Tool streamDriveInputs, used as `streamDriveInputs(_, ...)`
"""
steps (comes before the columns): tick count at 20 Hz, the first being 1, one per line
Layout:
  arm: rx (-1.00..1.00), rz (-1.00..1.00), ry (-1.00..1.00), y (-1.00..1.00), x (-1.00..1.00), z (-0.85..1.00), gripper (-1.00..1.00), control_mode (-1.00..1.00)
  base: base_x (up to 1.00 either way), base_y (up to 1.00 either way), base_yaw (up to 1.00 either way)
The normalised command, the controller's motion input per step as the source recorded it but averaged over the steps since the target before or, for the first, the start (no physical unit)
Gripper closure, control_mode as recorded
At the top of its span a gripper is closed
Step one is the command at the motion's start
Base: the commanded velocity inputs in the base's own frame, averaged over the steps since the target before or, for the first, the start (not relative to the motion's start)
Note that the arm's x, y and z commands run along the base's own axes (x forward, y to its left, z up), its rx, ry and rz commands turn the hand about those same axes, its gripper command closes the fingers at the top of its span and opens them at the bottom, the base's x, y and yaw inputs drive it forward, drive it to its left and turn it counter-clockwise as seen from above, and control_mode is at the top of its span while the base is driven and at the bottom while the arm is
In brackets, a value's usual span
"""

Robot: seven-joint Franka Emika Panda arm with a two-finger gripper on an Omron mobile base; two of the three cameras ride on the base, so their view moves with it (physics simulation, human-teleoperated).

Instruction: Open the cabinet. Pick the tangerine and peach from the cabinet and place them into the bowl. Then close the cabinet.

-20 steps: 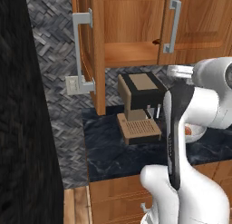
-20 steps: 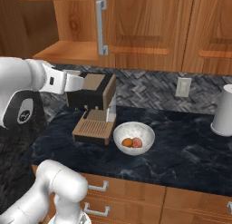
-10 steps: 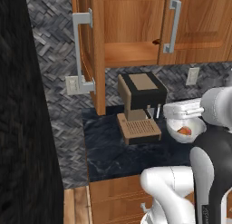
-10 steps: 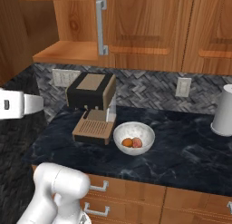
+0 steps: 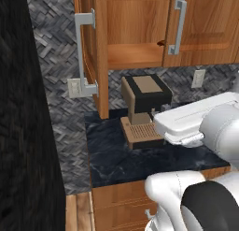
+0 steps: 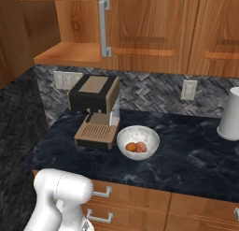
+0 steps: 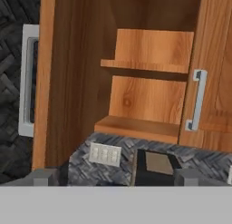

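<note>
The cabinet (image 7: 149, 96) has its left door (image 5: 100, 57) swung out wide, so its wooden shelves show inside, while the right door (image 7: 217, 73) is shut. On the dark counter, the speckled bowl (image 6: 154, 140) holds the orange tangerine (image 6: 131, 147) and the pinkish peach (image 6: 141, 147) side by side. My gripper (image 7: 117, 177) is open, with nothing between its fingertips (image 7: 45, 177). It faces the open cabinet from a distance, well back from the shelves.
A brown coffee machine (image 6: 95, 111) stands under the cabinet, left of the bowl. A white jug (image 6: 231, 114) is at the counter's far right. The open door's silver handle (image 5: 83, 52) juts out leftward. My arm's white link (image 5: 196, 120) crosses in front of the counter.
The arm has swung back from over the counter beside the coffee machine and its hand and forearm have left the right base view. The bowl and both fruits have not moved.
</note>
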Motion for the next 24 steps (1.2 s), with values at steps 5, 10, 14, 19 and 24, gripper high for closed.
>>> streamDriveInputs(5, -0.01, -0.06, -0.28, 1.00, 0.00, 0.08, -1.00, -1.00, 0.00, 0.00, 0.00)
streamDriveInputs(10, 0.00, -0.05, -0.24, 0.96, 0.24, -0.06, -1.00, -1.00, 0.00, 0.00, 0.00)
streamDriveInputs(14, -0.02, -0.10, -0.17, 0.74, 0.54, -0.08, -1.00, -1.00, 0.00, 0.00, 0.00)
streamDriveInputs(19, -0.10, -0.29, -0.02, 0.46, 0.82, -0.07, -1.00, -1.00, 0.00, 0.00, 0.00)
streamDriveInputs(24, -0.06, -0.43, 0.00, 0.24, 0.64, -0.02, -1.00, -1.00, 0.00, 0.00, 0.00)
